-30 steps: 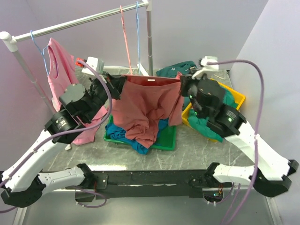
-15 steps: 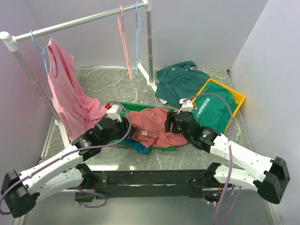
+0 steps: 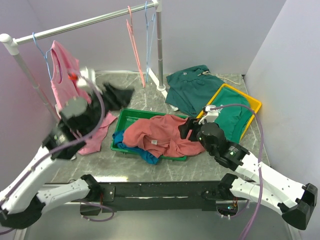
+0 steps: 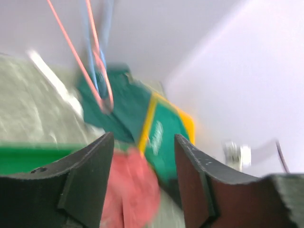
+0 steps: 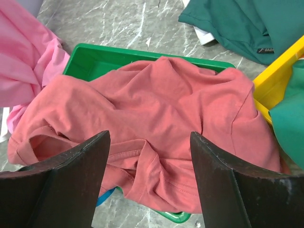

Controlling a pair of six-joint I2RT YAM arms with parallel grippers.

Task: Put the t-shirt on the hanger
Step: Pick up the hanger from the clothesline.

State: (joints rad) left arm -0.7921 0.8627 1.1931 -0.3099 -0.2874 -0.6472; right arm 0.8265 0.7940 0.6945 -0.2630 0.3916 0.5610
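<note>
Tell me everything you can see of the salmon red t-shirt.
The t-shirt is dusty salmon-red, soft matte knit with stitched hems. It lies crumpled in a loose, folded heap across the green tray, spilling over its near rim. A small white tag shows near the front edge. A blue garment peeks from under it, and its right edge reaches the yellow tray. The right gripper hangs over it, jaws open, holding nothing.
</note>
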